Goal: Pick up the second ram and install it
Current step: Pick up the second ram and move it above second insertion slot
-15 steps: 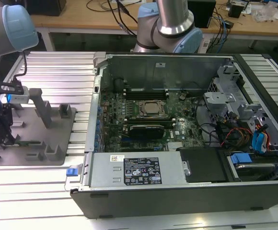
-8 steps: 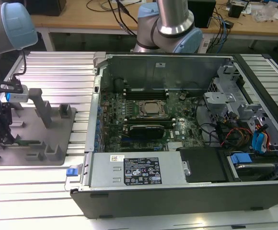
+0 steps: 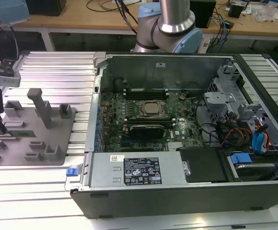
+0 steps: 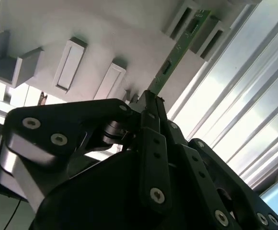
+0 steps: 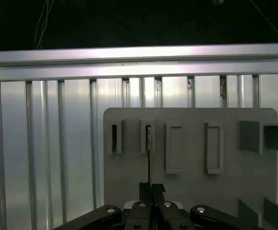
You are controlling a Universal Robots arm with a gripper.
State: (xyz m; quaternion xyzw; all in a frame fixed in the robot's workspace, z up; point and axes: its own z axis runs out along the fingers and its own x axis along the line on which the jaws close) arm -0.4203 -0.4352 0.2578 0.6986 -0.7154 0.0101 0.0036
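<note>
The second ram (image 4: 178, 46) is a thin green stick held on edge above the slotted blocks of the grey tray (image 4: 105, 33). In the first wrist view the second ram (image 5: 149, 153) appears edge-on as a thin line running from above a tray slot to my fingers. My gripper (image 4: 147, 99) is shut on the stick's near end, black fingers pressed on both faces, also seen in the first wrist view as the gripper (image 5: 151, 188). In the exterior view my gripper (image 3: 0, 125) hangs over the tray (image 3: 57, 153) at the far left, touching the green ram (image 3: 20, 133).
The open computer case (image 3: 144, 172) lies to the exterior view's right of the tray, with its motherboard (image 3: 187, 129), CPU socket (image 3: 151, 109) and black slot rails (image 3: 146, 92). Grey posts (image 3: 40, 106) rise from the tray. Ribbed aluminium table (image 5: 43, 143) surrounds it. The arm's base (image 3: 170, 28) stands behind the case.
</note>
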